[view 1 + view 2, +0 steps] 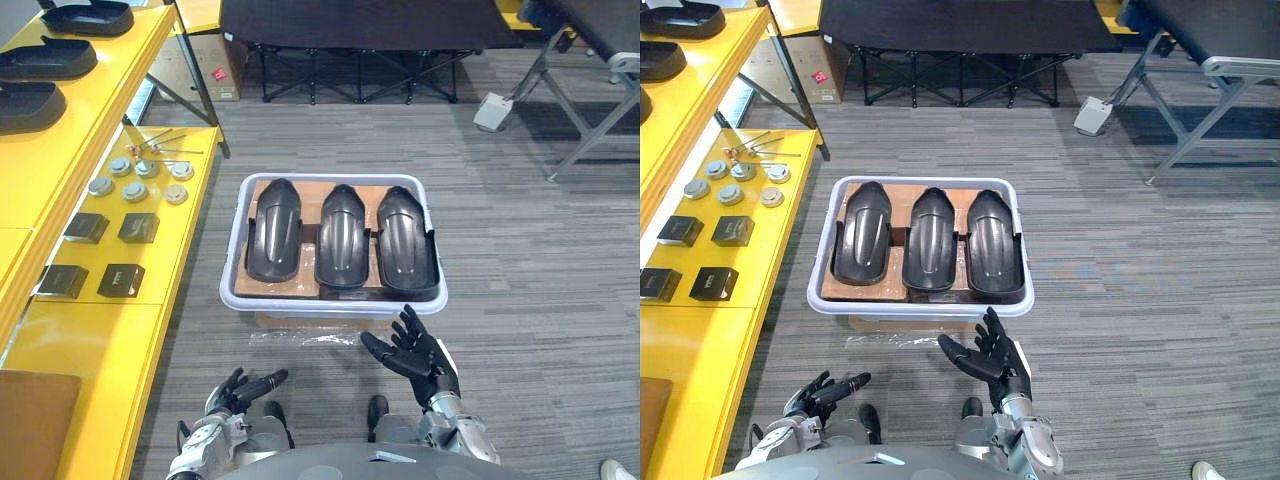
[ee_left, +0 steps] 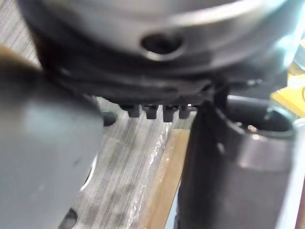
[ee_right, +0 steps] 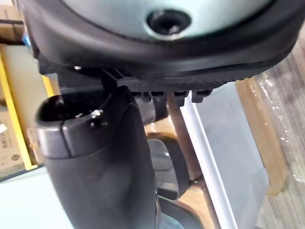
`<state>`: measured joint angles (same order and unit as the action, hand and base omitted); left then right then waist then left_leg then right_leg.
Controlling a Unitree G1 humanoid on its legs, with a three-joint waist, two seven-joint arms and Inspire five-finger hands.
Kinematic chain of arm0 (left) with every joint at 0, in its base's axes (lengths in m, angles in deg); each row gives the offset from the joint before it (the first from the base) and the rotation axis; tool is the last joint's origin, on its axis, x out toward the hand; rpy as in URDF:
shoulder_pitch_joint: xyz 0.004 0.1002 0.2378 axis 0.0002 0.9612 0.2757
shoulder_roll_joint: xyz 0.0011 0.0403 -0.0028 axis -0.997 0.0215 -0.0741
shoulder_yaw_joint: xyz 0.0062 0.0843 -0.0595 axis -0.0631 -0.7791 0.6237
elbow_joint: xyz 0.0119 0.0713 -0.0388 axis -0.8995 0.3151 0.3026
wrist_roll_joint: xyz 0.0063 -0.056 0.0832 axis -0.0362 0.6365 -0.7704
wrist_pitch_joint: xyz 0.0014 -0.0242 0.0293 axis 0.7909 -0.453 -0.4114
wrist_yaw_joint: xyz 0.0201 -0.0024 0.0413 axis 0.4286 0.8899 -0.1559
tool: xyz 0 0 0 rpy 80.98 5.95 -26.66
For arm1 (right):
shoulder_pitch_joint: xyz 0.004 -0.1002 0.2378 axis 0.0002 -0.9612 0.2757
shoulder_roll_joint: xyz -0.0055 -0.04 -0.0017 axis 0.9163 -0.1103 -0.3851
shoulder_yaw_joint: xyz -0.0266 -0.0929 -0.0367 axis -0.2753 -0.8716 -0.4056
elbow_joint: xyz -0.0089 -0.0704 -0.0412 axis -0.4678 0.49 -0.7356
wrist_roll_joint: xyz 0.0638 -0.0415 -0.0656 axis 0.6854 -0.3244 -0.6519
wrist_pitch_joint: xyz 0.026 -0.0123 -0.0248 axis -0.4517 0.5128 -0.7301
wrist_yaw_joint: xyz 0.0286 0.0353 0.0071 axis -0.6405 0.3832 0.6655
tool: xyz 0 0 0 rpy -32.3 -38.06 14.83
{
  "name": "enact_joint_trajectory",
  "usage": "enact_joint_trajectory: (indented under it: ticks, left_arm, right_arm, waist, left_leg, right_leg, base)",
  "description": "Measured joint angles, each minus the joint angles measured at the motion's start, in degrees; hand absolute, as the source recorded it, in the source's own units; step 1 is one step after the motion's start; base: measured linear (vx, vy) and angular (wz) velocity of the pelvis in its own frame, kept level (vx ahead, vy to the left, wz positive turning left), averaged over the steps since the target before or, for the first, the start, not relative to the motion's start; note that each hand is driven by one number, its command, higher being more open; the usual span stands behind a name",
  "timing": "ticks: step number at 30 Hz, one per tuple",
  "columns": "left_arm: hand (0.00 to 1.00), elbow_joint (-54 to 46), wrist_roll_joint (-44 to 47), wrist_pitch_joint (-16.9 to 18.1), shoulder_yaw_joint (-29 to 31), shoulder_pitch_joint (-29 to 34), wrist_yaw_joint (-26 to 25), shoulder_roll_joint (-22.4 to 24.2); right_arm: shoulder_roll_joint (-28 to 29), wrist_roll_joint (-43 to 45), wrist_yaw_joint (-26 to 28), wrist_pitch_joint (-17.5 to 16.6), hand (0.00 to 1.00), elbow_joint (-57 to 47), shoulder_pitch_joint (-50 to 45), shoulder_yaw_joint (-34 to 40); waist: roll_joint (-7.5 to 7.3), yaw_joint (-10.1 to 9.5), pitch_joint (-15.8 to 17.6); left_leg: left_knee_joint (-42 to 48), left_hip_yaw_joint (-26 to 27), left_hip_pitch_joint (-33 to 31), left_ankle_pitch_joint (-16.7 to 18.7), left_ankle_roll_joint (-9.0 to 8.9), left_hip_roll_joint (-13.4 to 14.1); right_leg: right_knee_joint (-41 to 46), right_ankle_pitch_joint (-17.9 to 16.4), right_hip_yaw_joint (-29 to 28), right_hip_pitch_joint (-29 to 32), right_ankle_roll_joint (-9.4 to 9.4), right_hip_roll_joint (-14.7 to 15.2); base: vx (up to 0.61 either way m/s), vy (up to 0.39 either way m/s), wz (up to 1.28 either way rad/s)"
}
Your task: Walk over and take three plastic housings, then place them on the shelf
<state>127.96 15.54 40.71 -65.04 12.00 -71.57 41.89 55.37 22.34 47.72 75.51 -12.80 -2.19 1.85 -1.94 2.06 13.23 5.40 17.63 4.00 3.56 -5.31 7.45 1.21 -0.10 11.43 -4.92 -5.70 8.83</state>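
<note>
Ahead of the right hand (image 1: pixel 415 352), the rim of the white tray (image 1: pixel 330 303) is blocking a low pass, housings (image 1: pixel 341 235) filling it side by side. Bare carpet (image 1: pixel 530 300) is lying open to its right; a yellow shelf (image 1: pixel 90 335) is flanking the left hand (image 1: pixel 240 390).

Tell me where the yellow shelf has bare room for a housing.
Bare yellow lies on the lower shelf between the black boxes and the brown board, and on the upper level nearer than the housings already there. The metal discs crowd the far end.

Three housings (image 1: pixel 341 235) in one tray (image 1: pixel 232 262), four black blocks (image 1: pixel 138 228), perhaps six discs (image 1: pixel 134 190).
</note>
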Motion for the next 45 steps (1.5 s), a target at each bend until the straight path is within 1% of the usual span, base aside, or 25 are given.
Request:
enact_joint_trajectory:
  ticks: [3, 7, 8, 10, 11, 12, 13, 14, 15, 19, 21, 24, 25, 26, 27, 30, 31, 32, 33, 37, 38, 40, 42, 43, 45]
  left_arm:
    - [1.0, 0.82, -0.22, 0.04, 2.93, 1.7, 0.89, -0.12]
    - [1.0, 1.32, -1.25, 0.11, 4.86, 1.94, 1.56, -0.73]
    - [1.0, 1.28, -1.37, 0.08, 5.05, 1.95, 1.59, -1.43]
    - [1.0, 1.1, -3.3, 0.07, 5.87, 1.93, 1.56, -2.54]
    - [1.0, 0.56, -3.33, 0.12, 6.1, 1.66, 1.37, -3.26]
    - [1.0, -0.39, -3.16, 0.27, 6.39, 1.12, 1.26, -3.87]
    - [1.0, -1.04, -3.0, 0.68, 6.74, 0.55, 1.15, -4.23]
    - [1.0, -2.27, -3.06, 1.64, 6.87, -1.09, 0.86, -5.01]
    - [1.0, -2.73, -3.18, 2.03, 6.82, -2.23, 0.74, -5.81]
    - [1.0, -3.96, -3.13, 2.97, 6.49, -3.71, -1.39, -6.22]
    - [1.0, -4.79, -3.02, 2.97, 6.61, -3.7, -1.45, -6.18]
    - [1.0, -5.51, -3.03, 2.91, 7.51, -3.7, -1.17, -6.19]
    - [1.0, -5.34, -3.03, 2.91, 7.86, -3.69, -0.98, -5.85]
    - [1.0, -5.39, -3.05, 3.01, 7.91, -3.7, -0.96, -5.79]
    - [1.0, -5.38, -3.06, 3.74, 8.1, -3.76, -0.85, -5.54]
    - [1.0, -5.37, -3.0, 5.37, 8.16, -3.9, -0.56, -4.52]
    - [1.0, -5.37, -2.97, 5.59, 8.15, -4.01, -0.49, -4.44]
    - [1.0, -4.85, -2.79, 5.81, 8.1, -4.92, -0.25, -4.37]
    - [1.0, -4.2, -2.73, 6.21, 8.05, -5.63, 0.08, -4.06]
    - [1.0, -4.16, -2.38, 6.68, 7.6, -6.3, 0.78, -3.21]
    - [1.0, -3.99, -2.16, 6.7, 6.98, -6.69, 0.92, -3.21]
    - [1.0, -3.5, -0.61, 6.75, 5.38, -7.58, 1.29, -3.0]
    - [1.0, -3.0, -0.1, 7.75, 3.39, -8.13, 1.76, -2.18]
    - [1.0, -3.0, 0.07, 7.88, 3.11, -8.13, 1.84, -1.94]
    - [1.0, -2.66, 1.09, 8.04, 1.39, -9.12, 2.02, -0.83]
  right_arm:
    - [-0.41, 0.06, -3.4, 1.86, 1.0, -3.19, -0.43, 0.14]
    - [-2.42, 3.58, -7.5, 5.11, 1.0, -4.28, 1.48, 2.41]
    - [-2.61, 4.14, -8.72, 5.26, 1.0, -3.52, 2.91, 4.04]
    - [-3.94, 4.58, -10.38, 5.26, 1.0, -2.25, 6.62, 6.23]
    - [-4.98, 5.09, -11.3, 5.22, 1.0, -0.95, 10.01, 8.01]
    - [-5.88, 6.42, -12.36, 4.64, 1.0, 0.41, 13.48, 9.72]
    - [-6.28, 6.42, -13.21, 4.24, 1.0, 0.97, 15.07, 10.53]
    - [-6.8, 6.44, -14.9, 3.83, 1.0, 1.3, 17.62, 12.53]
    - [-7.24, 6.49, -16.17, 3.29, 1.0, 2.52, 20.49, 13.56]
    - [-9.26, 6.44, -20.86, 2.96, 1.0, 9.84, 29.68, 13.66]
    - [-9.74, 6.93, -21.44, 2.95, 1.0, 11.34, 31.42, 13.82]
    - [-12.05, 8.64, -21.28, 2.95, 1.0, 15.92, 35.03, 15.18]
    - [-13.97, 9.16, -20.75, 2.94, 1.0, 19.57, 37.61, 16.47]
    - [-14.43, 9.19, -20.74, 2.94, 1.0, 20.37, 38.12, 16.71]
    - [-16.4, 10.5, -20.42, 2.88, 1.0, 23.36, 40.35, 17.49]
    - [-21.53, 10.77, -18.93, 3.0, 1.0, 31.84, 45.18, 17.69]
    - [-22.29, 10.79, -18.52, 3.11, 1.0, 33.25, 46.12, 17.69]
    - [-24.03, 10.81, -17.86, 3.28, 1.0, 35.65, 47.74, 17.68]
    - [-25.62, 10.93, -17.05, 3.66, 1.0, 37.9, 49.47, 17.67]
    - [-28.82, 11.32, -14.95, 5.71, 1.0, 41.83, 53.91, 17.45]
    - [-29.66, 11.24, -14.2, 6.52, 1.0, 43.1, 55.68, 17.05]
    - [-31.98, 11.09, -13.46, 8.37, 1.0, 45.1, 58.88, 14.85]
    - [-35.38, 10.23, -13.05, 9.76, 1.0, 47.14, 63.69, 11.85]
    - [-35.92, 10.23, -13.11, 9.82, 1.0, 47.45, 64.83, 11.29]
    - [-38.75, 10.16, -13.14, 9.76, 1.0, 47.56, 67.87, 10.03]
  waist:
    - [-0.68, -0.01, -1.29]
    - [-1.14, -0.24, -1.1]
    - [-1.97, -0.31, -0.59]
    - [-2.72, -0.39, 1.01]
    - [-2.79, -0.5, 2.59]
    - [-3.69, -0.91, 4.99]
    - [-4.17, -1.28, 6.43]
    - [-4.98, -2.3, 9.01]
    - [-5.8, -2.89, 10.16]
    - [-6.52, -4.08, 11.22]
    - [-6.66, -5.06, 11.96]
    - [-6.93, -5.14, 12.38]
    - [-6.72, -5.18, 12.68]
    - [-6.62, -5.16, 12.82]
    - [-6.29, -5.07, 13.15]
    - [-5.05, -5.18, 14.15]
    - [-4.82, -5.17, 14.28]
    - [-4.22, -5.21, 14.97]
    - [-3.49, -5.19, 15.66]
    - [-2.15, -5.25, 16.39]
    - [-1.54, -5.37, 16.75]
    - [-0.39, -6.45, 17.05]
    - [1.59, -6.79, 17.37]
    - [2.1, -6.97, 17.42]
    - [4.8, -7.91, 18.01]
  left_leg:
    - [-1.55, 1.33, 0.61, -0.46, 0.16, 0.23]
    - [-1.12, 1.95, 0.05, -0.33, 0.0, 0.37]
    - [1.05, 1.94, -1.67, 0.42, 0.2, 1.05]
    - [6.62, 1.68, -5.33, 2.52, 0.39, 2.62]
    - [10.74, 1.19, -8.27, 3.76, 0.51, 3.82]
    - [13.9, 0.55, -11.2, 4.8, 0.57, 5.19]
    - [15.07, -0.05, -12.52, 5.03, 0.59, 5.5]
    - [16.78, -1.05, -14.88, 5.2, 0.7, 6.0]
    - [17.9, -1.93, -17.21, 5.26, 0.87, 6.14]
    - [20.01, -4.36, -21.85, 5.49, 1.64, 5.5]
    - [19.93, -4.92, -22.05, 5.48, 1.85, 5.15]
    - [19.35, -5.91, -23.87, 5.08, 2.61, 3.98]
    - [19.47, -5.99, -24.7, 4.82, 2.64, 3.62]
    - [19.47, -6.02, -24.86, 4.78, 2.69, 3.54]
    - [19.49, -6.07, -25.67, 4.64, 2.8, 3.24]
    - [20.29, -6.31, -27.0, 4.51, 2.89, 3.06]
    - [20.39, -6.55, -27.45, 4.46, 2.87, 3.04]
    - [20.37, -6.87, -27.87, 4.19, 2.85, 2.91]
    - [20.33, -7.25, -28.15, 3.92, 2.89, 2.76]
    - [19.53, -8.34, -29.66, 2.85, 2.82, 2.17]
    - [19.25, -8.58, -29.66, 2.72, 3.01, 2.0]
    - [19.02, -8.42, -29.77, 2.73, 3.06, 1.86]
    - [18.16, -8.61, -30.65, 1.98, 3.77, 1.09]
    - [18.14, -8.56, -30.93, 1.87, 3.83, 1.02]
    - [18.05, -8.6, -31.51, 1.4, 4.11, 0.68]
  right_leg:
    - [0.8, -0.2, -0.95, 1.37, 0.27, -0.34]
    - [0.75, 0.03, -1.32, 2.39, -0.04, -0.65]
    - [0.74, 0.25, -1.33, 3.03, 0.0, -0.9]
    - [0.7, 0.95, -1.34, 4.21, 0.06, -1.42]
    - [0.62, 2.0, -1.3, 5.02, 0.63, -2.44]
    - [0.61, 2.81, -1.12, 6.35, 0.95, -3.22]
    - [0.61, 3.16, -1.0, 6.97, 1.02, -3.47]
    - [0.57, 3.9, -0.49, 8.1, 1.2, -4.01]
    - [0.59, 4.4, 0.01, 9.57, 1.25, -4.13]
    - [0.62, 4.97, 1.3, 11.85, 0.9, -3.78]
    - [0.67, 4.97, 1.61, 11.85, 0.9, -3.52]
    - [0.71, 4.96, 2.51, 13.13, 0.88, -2.73]
    - [0.88, 4.99, 2.45, 13.98, 0.8, -2.33]
    - [0.87, 5.02, 2.46, 14.13, 0.76, -2.27]
    - [0.96, 5.11, 2.45, 14.95, 0.63, -1.99]
    - [1.43, 5.2, 2.47, 16.23, 0.51, -1.78]
    - [1.62, 5.18, 2.52, 16.63, 0.53, -1.78]
    - [1.68, 5.19, 2.65, 16.91, 0.53, -1.78]
    - [1.73, 5.19, 2.91, 17.04, 0.54, -1.73]
    - [2.43, 5.13, 3.46, 18.81, 0.64, -1.49]
    - [2.94, 5.01, 3.65, 19.0, 0.81, -1.36]
    - [3.97, 4.85, 3.58, 20.02, 0.92, -1.07]
    - [4.97, 4.81, 3.63, 21.59, 0.96, -0.34]
    - [5.23, 4.81, 3.62, 22.06, 0.96, -0.22]
    - [6.09, 4.79, 3.64, 23.01, 0.95, 0.2]
  base:
    - [-0.11, -0.02, -0.17]
    - [-0.05, -0.016, -0.1]
    - [-0.05, -0.02, -0.08]
    - [-0.05, -0.012, -0.1]
    - [-0.09, 0.003, -0.05]
    - [-0.1, 0.011, -0.02]
    - [-0.12, 0.017, 0.09]
    - [-0.12, 0.027, 0.16]
    - [-0.09, 0.012, 0.19]
    - [-0.05, 0.045, 0.24]
    - [-0.01, 0.021, 0.21]
    - [-0.01, 0.023, 0.18]
    - [-0.01, 0.022, 0.04]
    - [0.0, 0.0, 0.0]
    - [0.0, 0.0, 0.0]
    - [0.0, 0.0, 0.0]
    - [0.0, 0.0, 0.0]
    - [-0.02, -0.028, 0.07]
    - [-0.01, -0.026, 0.08]
    - [-0.03, -0.033, 0.09]
    - [-0.03, -0.023, 0.03]
    - [-0.05, -0.008, -0.03]
    - [-0.06, 0.015, 0.05]
    - [-0.06, 0.018, 0.05]
    - [-0.06, 0.018, 0.02]
